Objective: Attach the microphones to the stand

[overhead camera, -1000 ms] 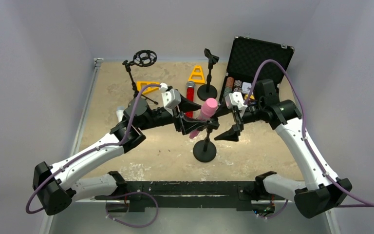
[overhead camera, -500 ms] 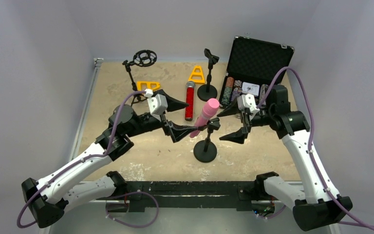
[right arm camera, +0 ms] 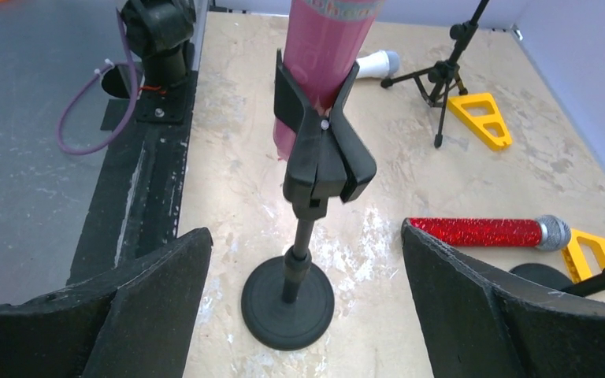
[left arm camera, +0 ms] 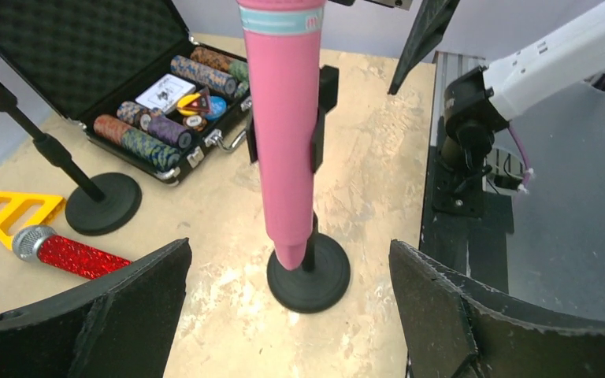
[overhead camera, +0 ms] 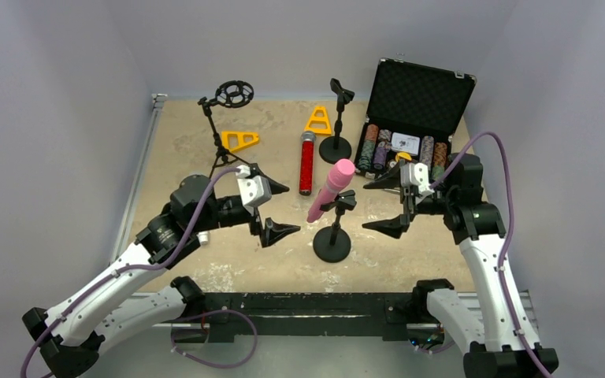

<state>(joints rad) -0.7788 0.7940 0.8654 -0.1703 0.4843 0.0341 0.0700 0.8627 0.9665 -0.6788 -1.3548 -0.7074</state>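
Left hand [overhead camera: 293, 209] spread, mottled beige table [overhead camera: 181, 150], grey walls [overhead camera: 283, 47]

Left end effector [overhead camera: 287, 209], right end effector [overhead camera: 370, 206] — opened wider, backed off pink microphone [overhead camera: 331, 189].

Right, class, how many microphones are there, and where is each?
3. The pink microphone is clipped in the near stand; the red glittery microphone lies behind it; the white microphone lies beside the tripod stand, best visible from the right wrist.
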